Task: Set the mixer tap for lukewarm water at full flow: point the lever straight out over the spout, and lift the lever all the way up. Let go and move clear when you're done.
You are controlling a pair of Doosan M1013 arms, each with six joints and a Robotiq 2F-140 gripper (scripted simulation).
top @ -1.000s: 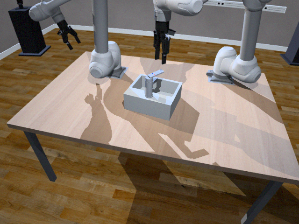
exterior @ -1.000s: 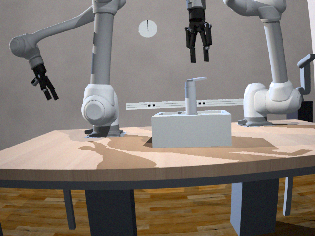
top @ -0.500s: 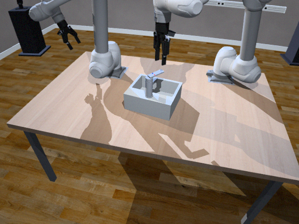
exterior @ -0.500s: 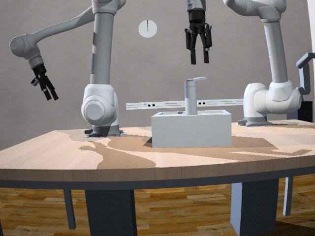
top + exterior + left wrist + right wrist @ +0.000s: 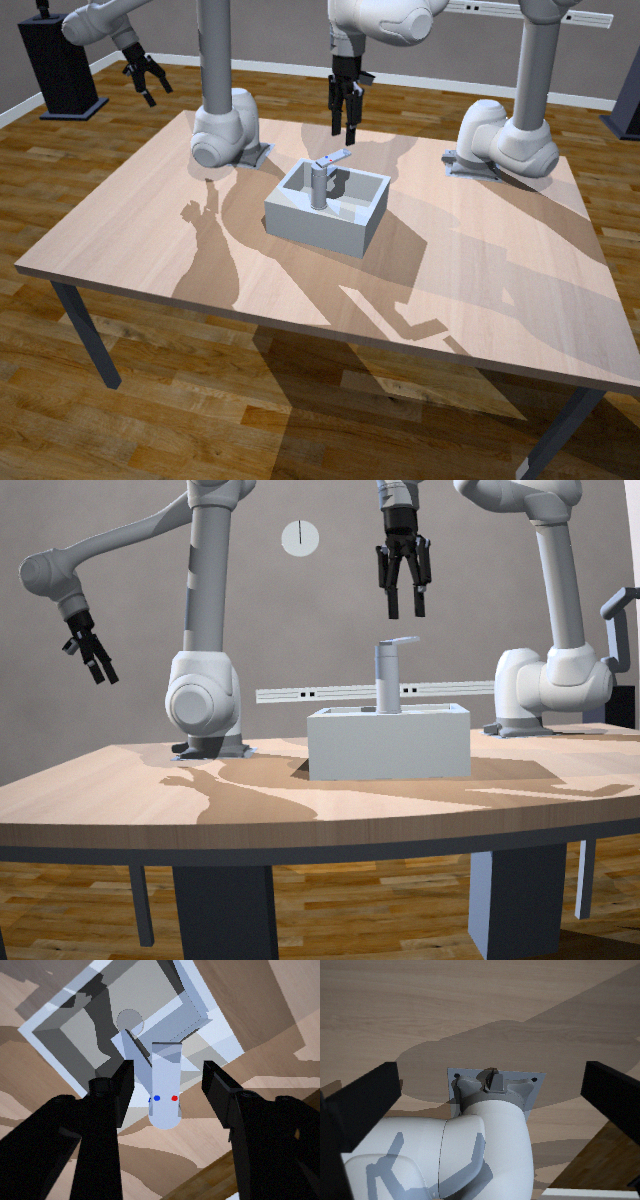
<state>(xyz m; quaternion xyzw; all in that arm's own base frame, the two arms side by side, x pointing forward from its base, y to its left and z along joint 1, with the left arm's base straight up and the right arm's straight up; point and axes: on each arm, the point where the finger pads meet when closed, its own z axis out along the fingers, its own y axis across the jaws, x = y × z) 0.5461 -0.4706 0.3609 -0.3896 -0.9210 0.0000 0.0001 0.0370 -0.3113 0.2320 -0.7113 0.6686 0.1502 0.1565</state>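
Note:
The mixer tap (image 5: 318, 192) (image 5: 388, 684) stands upright on the edge of a grey basin (image 5: 314, 230) (image 5: 387, 746) (image 5: 223, 1035). Its flat lever (image 5: 333, 158) (image 5: 406, 640) (image 5: 166, 1077), with a blue and a red dot, slopes slightly upward. In the left wrist view the spout (image 5: 134, 1060) runs off at an angle to the lever's left, so the two are not in line. My left gripper (image 5: 343, 138) (image 5: 406, 616) is partly open, pointing down above the lever, its fingers either side of it in its wrist view, not touching. My right gripper (image 5: 159, 97) (image 5: 105, 679) is wide open and empty, far from the tap.
The left arm's base is not clearly told from the other, but two white arm bases (image 5: 217, 136) (image 5: 509, 147) stand at the table's back, either side of the basin. One base also shows in the right wrist view (image 5: 495, 1125). The wooden table (image 5: 129, 227) carries the basin.

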